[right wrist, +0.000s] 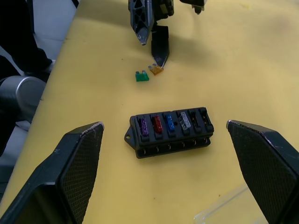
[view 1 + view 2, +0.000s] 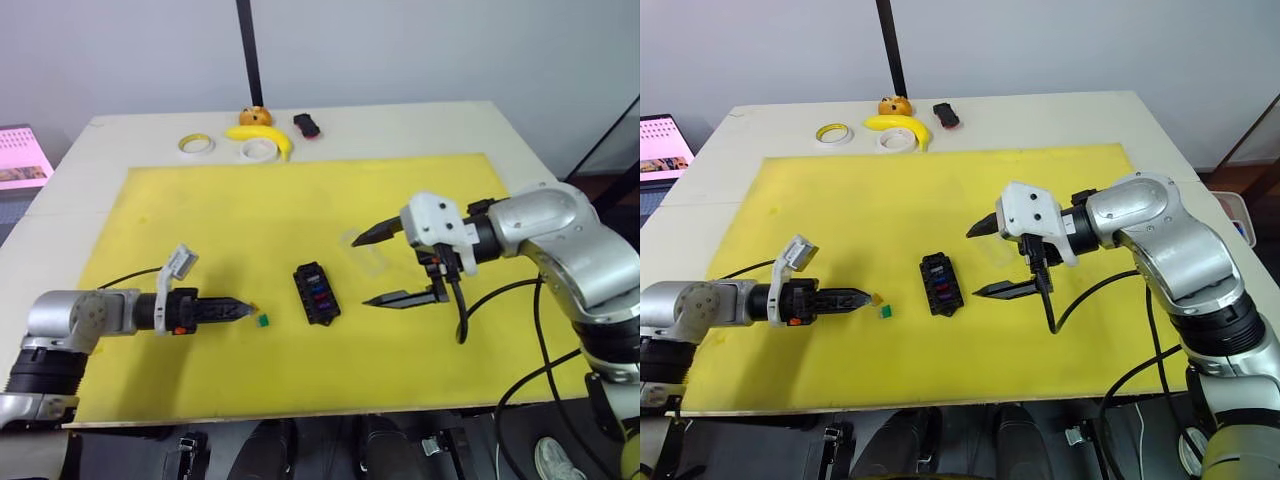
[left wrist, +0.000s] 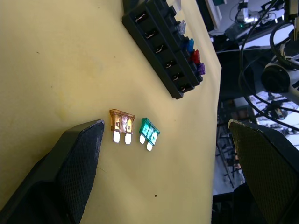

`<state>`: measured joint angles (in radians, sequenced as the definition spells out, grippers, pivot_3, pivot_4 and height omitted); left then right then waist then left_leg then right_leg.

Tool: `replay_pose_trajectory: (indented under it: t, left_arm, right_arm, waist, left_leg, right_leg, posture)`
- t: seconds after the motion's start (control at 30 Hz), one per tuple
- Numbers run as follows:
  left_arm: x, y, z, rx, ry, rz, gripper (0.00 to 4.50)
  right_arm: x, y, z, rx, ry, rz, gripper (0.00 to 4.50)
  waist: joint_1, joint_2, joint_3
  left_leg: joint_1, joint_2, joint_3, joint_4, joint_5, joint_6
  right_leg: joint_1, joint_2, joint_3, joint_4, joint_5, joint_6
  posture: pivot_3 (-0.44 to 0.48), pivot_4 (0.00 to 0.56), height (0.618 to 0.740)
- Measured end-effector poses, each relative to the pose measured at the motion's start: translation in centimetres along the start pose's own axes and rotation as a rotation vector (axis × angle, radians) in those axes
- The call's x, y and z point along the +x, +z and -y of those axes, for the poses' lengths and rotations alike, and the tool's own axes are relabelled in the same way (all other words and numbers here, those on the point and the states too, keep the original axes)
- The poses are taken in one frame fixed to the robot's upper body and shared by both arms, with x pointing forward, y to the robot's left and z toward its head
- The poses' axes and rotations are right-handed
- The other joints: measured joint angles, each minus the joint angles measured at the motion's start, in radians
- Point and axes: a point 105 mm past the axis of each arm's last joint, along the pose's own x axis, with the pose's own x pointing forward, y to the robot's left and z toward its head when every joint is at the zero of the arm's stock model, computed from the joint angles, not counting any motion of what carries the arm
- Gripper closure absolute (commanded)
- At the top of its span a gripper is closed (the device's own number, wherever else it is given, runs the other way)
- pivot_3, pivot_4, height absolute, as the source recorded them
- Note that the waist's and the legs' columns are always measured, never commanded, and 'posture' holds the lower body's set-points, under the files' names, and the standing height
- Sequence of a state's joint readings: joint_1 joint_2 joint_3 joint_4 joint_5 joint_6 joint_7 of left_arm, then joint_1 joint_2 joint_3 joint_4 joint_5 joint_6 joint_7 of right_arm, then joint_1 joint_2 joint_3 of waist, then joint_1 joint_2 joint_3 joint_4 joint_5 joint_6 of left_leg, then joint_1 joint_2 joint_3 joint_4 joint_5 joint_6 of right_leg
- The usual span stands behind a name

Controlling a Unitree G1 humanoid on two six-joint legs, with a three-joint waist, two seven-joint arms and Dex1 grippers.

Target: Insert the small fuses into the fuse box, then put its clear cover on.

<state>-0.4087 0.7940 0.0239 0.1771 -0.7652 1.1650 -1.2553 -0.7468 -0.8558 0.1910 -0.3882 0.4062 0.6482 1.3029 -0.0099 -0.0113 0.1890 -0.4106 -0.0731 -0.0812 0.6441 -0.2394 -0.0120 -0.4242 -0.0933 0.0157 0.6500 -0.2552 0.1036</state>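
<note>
The black fuse box lies mid-mat with purple, red, blue and grey small fuses seated in one row. Two loose fuses lie on the mat to its left: a yellow one and a teal-green one. My left gripper is open and low over the mat, with its tips just by the yellow fuse and holding nothing. To the right of the box my right gripper hovers, open and empty. The clear cover lies flat under that gripper and shows as a faint outline.
A yellow mat covers the white table. At the far edge are two tape rolls, a banana, a small orange object and a black-and-red object. A black pole rises behind them. A laptop sits at the far left.
</note>
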Motion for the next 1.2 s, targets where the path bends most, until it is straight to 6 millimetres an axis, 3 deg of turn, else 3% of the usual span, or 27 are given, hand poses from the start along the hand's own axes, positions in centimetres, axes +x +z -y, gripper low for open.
replay_pose_trajectory:
  t: [0.07, 0.23, 0.7, 0.8, 0.83, 1.2]
  left_arm:
    - [0.1, -0.1, -0.2, -0.003, 0.002, 0.004, 0.82]
    - [0.5, -0.6, -0.9, -0.022, 0.023, -0.010, 3.45]
    - [0.5, -0.9, -1.6, -0.046, 0.023, 0.009, 3.45]
    - [0.6, -0.9, -1.8, -0.042, 0.024, 0.014, 4.38]
    - [0.7, -1.0, -1.8, -0.041, 0.021, 0.016, 4.47]
    - [0.3, -0.7, -1.8, -0.032, 0.032, 0.044, 4.47]
  right_arm:
    - [0.0, 0.0, 0.0, 0.001, -0.002, -0.001, 0.00]
    - [0.1, -0.1, 0.0, 0.004, -0.007, -0.002, 0.00]
    - [0.4, -0.3, 0.0, 0.008, -0.008, -0.007, 0.00]
    - [0.5, -0.3, 0.0, 0.009, -0.007, -0.008, 0.00]
    - [0.5, -0.3, 0.0, 0.010, -0.007, -0.008, 0.00]
    - [0.8, -0.4, -0.3, 0.016, -0.006, -0.007, 0.00]
  waist:
    - [0.000, 0.000, 0.000]
    - [-0.001, 0.000, 0.000]
    - [-0.003, 0.000, 0.000]
    - [-0.002, 0.000, 0.000]
    - [-0.002, 0.000, 0.000]
    - [-0.005, 0.001, -0.001]
  left_leg:
    - [0.000, 0.000, 0.000, 0.000, 0.000, 0.000]
    - [0.000, 0.000, 0.000, 0.000, 0.000, 0.000]
    - [0.000, 0.000, 0.000, 0.000, 0.000, 0.000]
    - [0.000, 0.000, 0.000, 0.000, 0.000, 0.000]
    - [0.000, 0.000, 0.000, 0.000, 0.000, 0.000]
    - [0.001, 0.001, 0.000, 0.000, 0.000, 0.000]
  right_leg:
    - [0.000, 0.000, 0.000, 0.000, 0.000, 0.000]
    - [0.000, 0.000, 0.000, 0.000, 0.000, 0.000]
    - [0.000, 0.000, 0.000, 0.000, 0.000, 0.000]
    - [0.000, 0.000, 0.000, 0.000, 0.000, 0.000]
    - [0.000, 0.000, 0.000, 0.000, 0.000, 0.000]
    - [0.000, 0.000, 0.000, 0.000, 0.000, 0.000]
  posture:
    - [0.000, 0.150, 0.740]
    - [0.000, 0.150, 0.740]
    - [0.000, 0.150, 0.740]
    - [0.000, 0.150, 0.740]
    - [0.000, 0.150, 0.740]
    - [0.000, 0.150, 0.740]
